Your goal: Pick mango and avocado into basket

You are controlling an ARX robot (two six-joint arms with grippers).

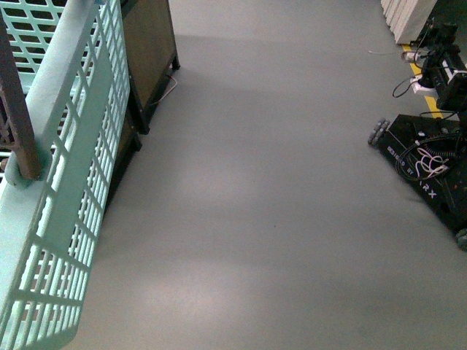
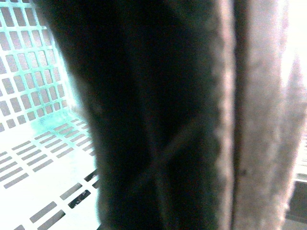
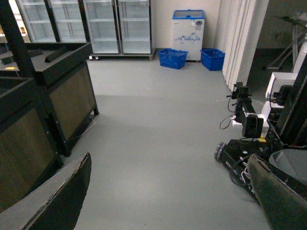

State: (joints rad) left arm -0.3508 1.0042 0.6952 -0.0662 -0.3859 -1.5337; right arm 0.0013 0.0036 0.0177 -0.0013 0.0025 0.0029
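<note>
A smooth, dull grey floor (image 1: 255, 219) takes up most of the room. Hard against the left edge of the front view stands the basket (image 1: 80, 182) — light teal plastic, its tall side cut into rows of oblong slots, with a brown handle (image 1: 18, 124) pinned at the rim. Behind it are dark, boxy display stands (image 1: 149, 51) with brownish panels in black frames. Off to the right sits another robot (image 1: 430, 175), a black wheeled base draped in cables.

Along the far wall are glass-door fridges (image 3: 100, 26), a white chest freezer (image 3: 188, 28) with a blue lid, and two blue crates (image 3: 172, 57).

The right gripper (image 3: 168, 158) is spread wide over bare floor, nothing between its dark, rough-edged fingers (image 3: 57, 196).

The left gripper I cannot read — its wrist view is filled by a dark blurred mass (image 2: 153, 120) edged with a pale, grainy strip (image 2: 254, 120), the basket's slotted wall and floor glowing beyond.
</note>
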